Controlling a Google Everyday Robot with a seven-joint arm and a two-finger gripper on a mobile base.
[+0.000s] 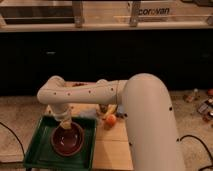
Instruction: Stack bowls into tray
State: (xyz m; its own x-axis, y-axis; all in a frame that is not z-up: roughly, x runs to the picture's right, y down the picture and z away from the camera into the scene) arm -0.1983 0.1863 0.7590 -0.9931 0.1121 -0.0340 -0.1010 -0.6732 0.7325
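Your robot's big white arm [145, 110] sweeps in from the near right and folds back leftward over the light wooden table [116, 145], so its wrist can drop almost straight down over the tray instead of reaching in at a slant. The shallow rectangular dark-green plastic tray [37, 150] with sloping sides sits at the table's near-left corner, within easy reach of that folded elbow. Inside it you have 1 round, glossy, dark reddish-brown bowl [67, 141] with a lighter rim, being let go upright just above the tray floor a little right of centre, so the task's bowl is in the tray. The gripper [65, 123] hangs at the bowl's far rim, pointing down; its jaws are partly open and still opening, but you cannot tell from here whether it touches the rim. Just right of the tray, a small orange fruit [110, 120] lies on the wood, apart from the tray.
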